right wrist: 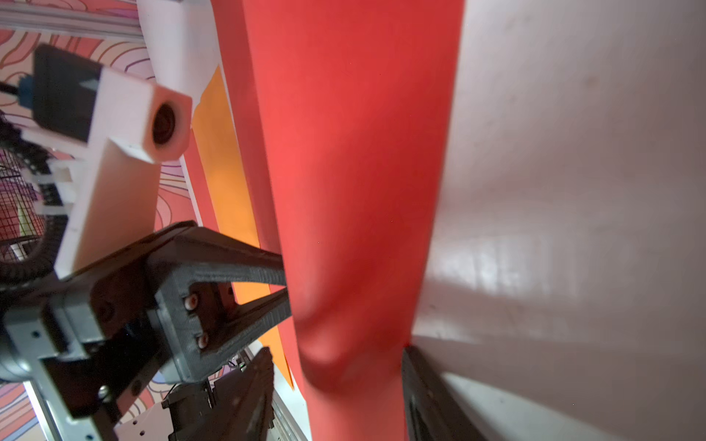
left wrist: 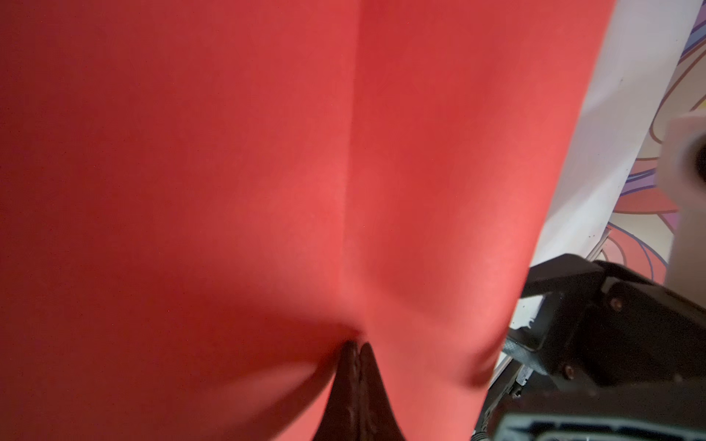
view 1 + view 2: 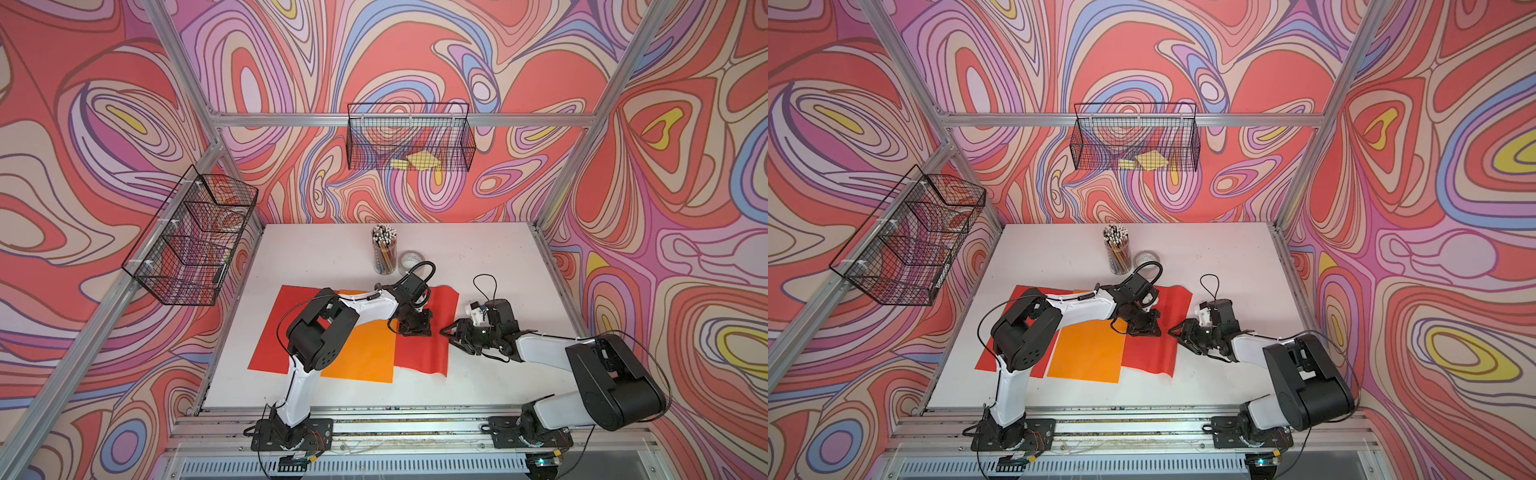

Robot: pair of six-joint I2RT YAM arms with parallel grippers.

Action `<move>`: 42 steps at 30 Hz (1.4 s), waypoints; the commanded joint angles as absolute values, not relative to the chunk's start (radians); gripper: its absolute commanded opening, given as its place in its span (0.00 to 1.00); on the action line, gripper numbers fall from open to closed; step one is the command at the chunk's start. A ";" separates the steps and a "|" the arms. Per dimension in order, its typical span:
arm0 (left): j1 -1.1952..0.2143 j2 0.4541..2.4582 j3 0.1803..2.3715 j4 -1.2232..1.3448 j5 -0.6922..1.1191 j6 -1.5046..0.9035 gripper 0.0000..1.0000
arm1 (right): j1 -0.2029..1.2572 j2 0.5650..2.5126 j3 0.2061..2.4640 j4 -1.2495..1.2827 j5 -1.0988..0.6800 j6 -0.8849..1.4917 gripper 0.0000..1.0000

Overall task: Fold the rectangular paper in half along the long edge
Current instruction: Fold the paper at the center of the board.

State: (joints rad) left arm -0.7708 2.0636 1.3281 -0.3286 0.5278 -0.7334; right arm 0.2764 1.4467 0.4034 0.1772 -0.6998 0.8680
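The left wrist view shows the left gripper (image 2: 357,357) clenched against the red rectangular paper sheet (image 2: 229,191), perhaps pinching it; the right gripper (image 1: 336,355), released, straddles its edge. An orange paper sheet (image 3: 365,353) lies beside.

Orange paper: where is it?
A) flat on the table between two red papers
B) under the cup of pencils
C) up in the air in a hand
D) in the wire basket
A: the orange paper lies flat on the table, with the red paper on one side and the other red paper on the other.
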 commanded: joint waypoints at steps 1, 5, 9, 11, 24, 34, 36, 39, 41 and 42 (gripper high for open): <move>-0.769 2.102 1.336 -0.342 0.515 -0.737 0.00 | 0.327 1.489 0.413 0.249 -0.732 0.894 0.55; -0.769 2.101 1.335 -0.341 0.513 -0.738 0.00 | 0.413 1.554 0.448 0.301 -0.706 0.924 0.55; -0.769 2.096 1.332 -0.345 0.509 -0.735 0.00 | 0.466 1.591 0.469 0.326 -0.694 0.943 0.55; -0.769 2.095 1.331 -0.349 0.509 -0.732 0.00 | 0.468 1.581 0.458 0.330 -0.680 0.951 0.54; -0.769 2.089 1.319 -0.341 0.511 -0.732 0.00 | 0.439 1.306 0.514 0.039 -0.543 0.836 0.55; -0.769 2.069 1.299 -0.334 0.506 -0.730 0.00 | 0.396 1.394 0.535 0.001 -0.564 0.830 0.53; -0.769 2.068 1.298 -0.334 0.506 -0.730 0.00 | 0.396 1.369 0.530 -0.025 -0.553 0.822 0.53; -0.768 2.069 1.301 -0.339 0.505 -0.729 0.00 | 0.390 1.313 0.542 -0.113 -0.509 0.788 0.52; -0.769 2.069 1.302 -0.338 0.507 -0.729 0.00 | 0.364 1.278 0.539 -0.164 -0.496 0.769 0.52; -0.769 2.071 1.302 -0.338 0.508 -0.729 0.00 | 0.350 1.267 0.533 -0.169 -0.497 0.765 0.52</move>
State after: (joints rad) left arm -0.7624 2.0651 1.3231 -0.3099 0.5312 -0.7300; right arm 0.3794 1.3064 0.5362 -0.0959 -0.5350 0.8040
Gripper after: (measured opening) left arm 0.047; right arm 0.521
